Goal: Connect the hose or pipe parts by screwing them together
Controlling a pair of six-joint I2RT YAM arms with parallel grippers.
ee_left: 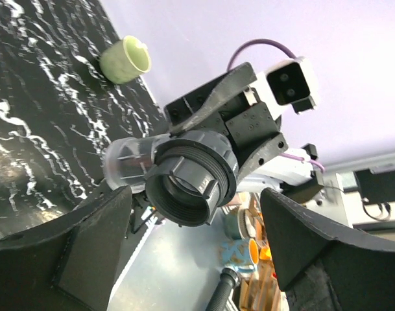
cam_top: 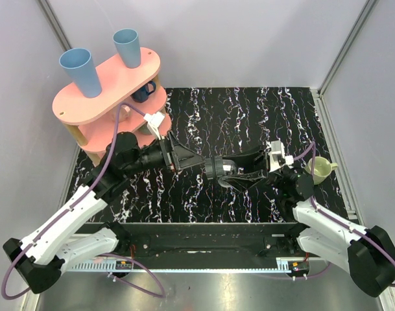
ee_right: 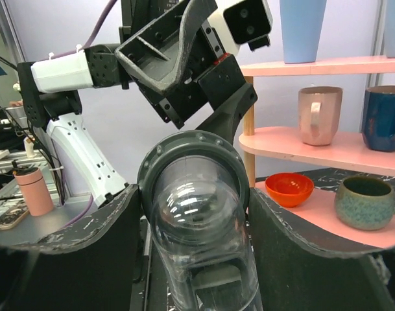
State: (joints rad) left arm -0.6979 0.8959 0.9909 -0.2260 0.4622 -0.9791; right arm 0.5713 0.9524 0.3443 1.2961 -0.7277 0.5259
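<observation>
A three-tier pink shelf (cam_top: 109, 81) stands at the far left corner of a black marbled mat (cam_top: 249, 116). Two pale blue cups (cam_top: 78, 70) stand upright on its top tier. The middle tier holds a pink mug (ee_right: 319, 115) and a dark blue mug (ee_right: 384, 118). An orange bowl (ee_right: 289, 189) and a grey-green mug (ee_right: 366, 203) sit on the level below that.

To the right of the shelf, over the middle of the mat, the fitting (ee_left: 187, 181) is held in the air. It is a clear tube ending in a dark grey threaded collar (ee_right: 191, 152). The collar end points back toward the shelf and the clear end points away from it.

The right gripper (ee_right: 194, 193) reaches in from the side away from the shelf. It grasps the fitting, with one black finger pressed against each side of the tube just behind the collar.

The left gripper (ee_left: 196, 194) comes from the shelf side and faces the collar's open threaded end. Its jaws are spread wide, one on either side of the collar. They are clear of it and hold nothing.

A pale green cup (cam_top: 320, 170) lies on the mat, well to the right of the shelf and beyond the right gripper.
</observation>
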